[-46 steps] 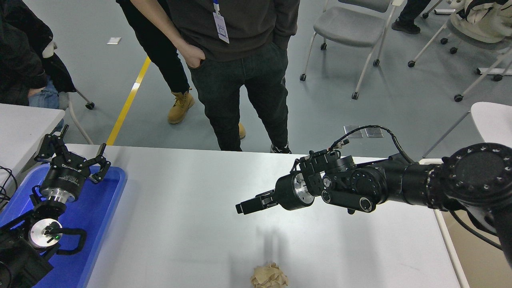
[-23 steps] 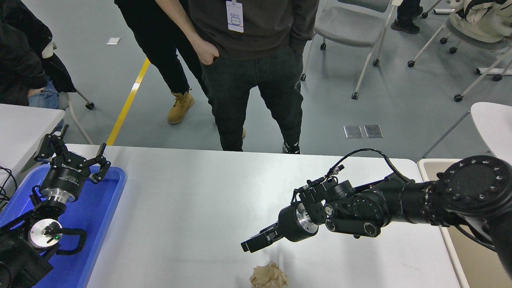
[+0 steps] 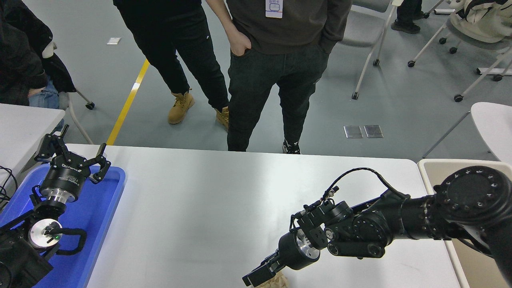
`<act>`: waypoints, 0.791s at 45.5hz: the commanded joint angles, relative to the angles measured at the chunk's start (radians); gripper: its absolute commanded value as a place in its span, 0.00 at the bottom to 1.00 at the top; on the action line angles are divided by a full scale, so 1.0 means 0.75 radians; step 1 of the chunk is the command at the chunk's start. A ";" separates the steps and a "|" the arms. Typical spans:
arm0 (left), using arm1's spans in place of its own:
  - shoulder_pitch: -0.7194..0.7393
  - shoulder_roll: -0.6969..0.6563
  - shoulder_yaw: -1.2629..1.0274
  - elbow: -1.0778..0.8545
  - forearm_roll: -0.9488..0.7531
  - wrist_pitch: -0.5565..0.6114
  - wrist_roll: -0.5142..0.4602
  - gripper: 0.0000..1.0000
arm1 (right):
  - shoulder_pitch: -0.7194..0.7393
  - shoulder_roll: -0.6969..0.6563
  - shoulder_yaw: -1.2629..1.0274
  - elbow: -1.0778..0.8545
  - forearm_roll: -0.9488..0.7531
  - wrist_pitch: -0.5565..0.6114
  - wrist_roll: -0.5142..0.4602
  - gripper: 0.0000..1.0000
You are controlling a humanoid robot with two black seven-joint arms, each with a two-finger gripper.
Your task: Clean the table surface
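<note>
Spreading before me, the large glossy white rectangular tabletop [image 3: 208, 200] fills most of the view and looks bare except for one piece of litter at its near edge, so I judge the cleaning barely begun: nothing is lifted, nothing yet dropped anywhere. Beyond the far edge lies a grey floor with a yellow line [image 3: 127, 105], grey rolling chairs [image 3: 362, 28], and two people in dark trousers [image 3: 276, 80] standing close to the table. A blue plastic tray [image 3: 98, 224] sits on the table's left end, and my left gripper [image 3: 72, 162] is parked above it with its fingers spread apart. My right arm [image 3: 400, 226] reaches in low from the right; my right gripper [image 3: 260, 277] sits right at the crumpled ball of tan paper [image 3: 276, 281], mostly hiding it, and I cannot tell whether the fingers have closed on it. The pick-up and the disposal remain to do.
</note>
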 commanded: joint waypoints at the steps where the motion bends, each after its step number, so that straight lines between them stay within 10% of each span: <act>1: 0.000 0.000 0.000 0.000 0.000 0.000 0.000 1.00 | -0.013 0.000 0.014 0.003 -0.013 -0.002 0.001 0.99; 36: 0.000 0.000 0.000 0.000 0.000 0.000 0.000 1.00 | -0.082 0.000 0.049 -0.042 -0.013 -0.014 0.001 0.99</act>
